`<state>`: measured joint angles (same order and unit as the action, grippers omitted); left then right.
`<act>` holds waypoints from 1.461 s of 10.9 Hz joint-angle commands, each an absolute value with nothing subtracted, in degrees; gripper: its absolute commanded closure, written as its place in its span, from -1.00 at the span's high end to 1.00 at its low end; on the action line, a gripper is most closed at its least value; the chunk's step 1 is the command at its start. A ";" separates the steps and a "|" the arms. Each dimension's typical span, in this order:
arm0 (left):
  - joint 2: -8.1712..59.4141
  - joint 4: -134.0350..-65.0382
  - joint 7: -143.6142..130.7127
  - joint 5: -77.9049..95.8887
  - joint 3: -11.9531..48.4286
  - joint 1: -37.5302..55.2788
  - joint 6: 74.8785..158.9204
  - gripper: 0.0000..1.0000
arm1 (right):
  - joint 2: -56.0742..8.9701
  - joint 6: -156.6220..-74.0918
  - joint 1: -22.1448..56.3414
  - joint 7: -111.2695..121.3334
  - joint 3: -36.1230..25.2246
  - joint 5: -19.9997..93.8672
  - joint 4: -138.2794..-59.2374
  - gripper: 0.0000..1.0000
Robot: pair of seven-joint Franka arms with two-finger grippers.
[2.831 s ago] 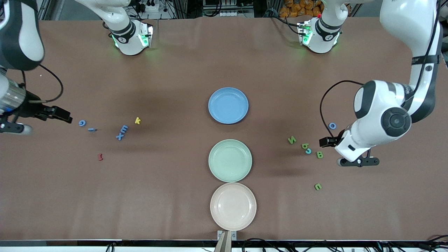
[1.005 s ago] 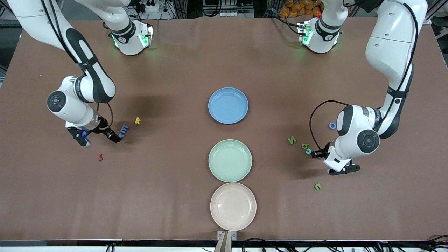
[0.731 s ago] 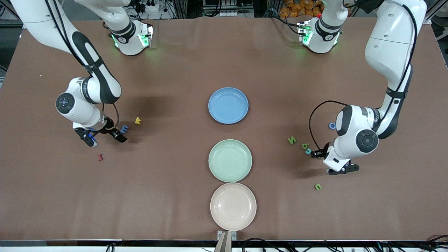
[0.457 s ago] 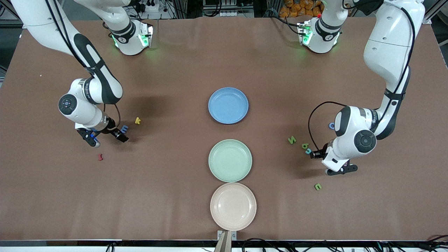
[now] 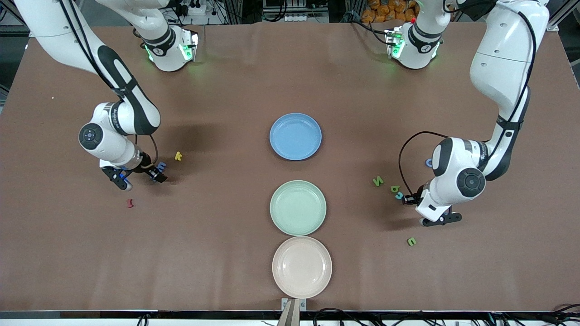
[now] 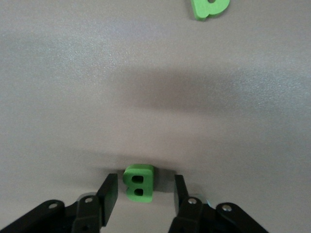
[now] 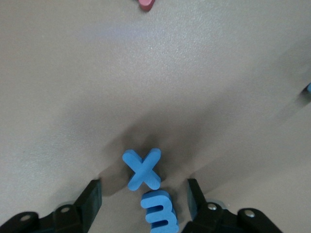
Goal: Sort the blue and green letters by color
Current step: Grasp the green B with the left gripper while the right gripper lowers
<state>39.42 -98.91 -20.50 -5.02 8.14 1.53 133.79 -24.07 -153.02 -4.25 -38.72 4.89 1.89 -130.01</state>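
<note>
A green letter B [image 6: 139,182] lies on the table between the spread fingers of my left gripper [image 6: 145,183], which touch neither side of it. In the front view that gripper [image 5: 410,199] is low beside a green b [image 5: 394,189] and a teal c [image 5: 398,195]. My right gripper [image 7: 143,189] is open around a blue m [image 7: 159,213], with a blue X [image 7: 142,168] just past its fingertips. It [image 5: 157,176] sits low near the right arm's end. A green N [image 5: 378,181], a green n [image 5: 411,241] and a blue o [image 5: 428,162] lie loose.
A blue plate [image 5: 295,136], a green plate [image 5: 297,207] and a beige plate [image 5: 302,266] line up along the table's middle, all bare. A yellow k [image 5: 178,156] and a dark red letter [image 5: 130,203] lie near the right gripper.
Both hands came in from the table's ends and down onto their letters. Over the last second the right hand crept toward the X and m, and the left barely shifted.
</note>
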 commanded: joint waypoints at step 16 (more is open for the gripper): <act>36.19 -93.10 -22.76 -8.53 14.32 12.55 136.49 -1.00 | -24.26 -146.97 -4.04 -38.14 4.31 -1.76 -125.69 -0.77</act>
<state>34.19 -96.91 -20.55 -6.31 13.81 9.02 136.85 -23.98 -150.28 -4.20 -38.09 4.60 -0.60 -128.36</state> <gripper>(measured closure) 0.714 0.718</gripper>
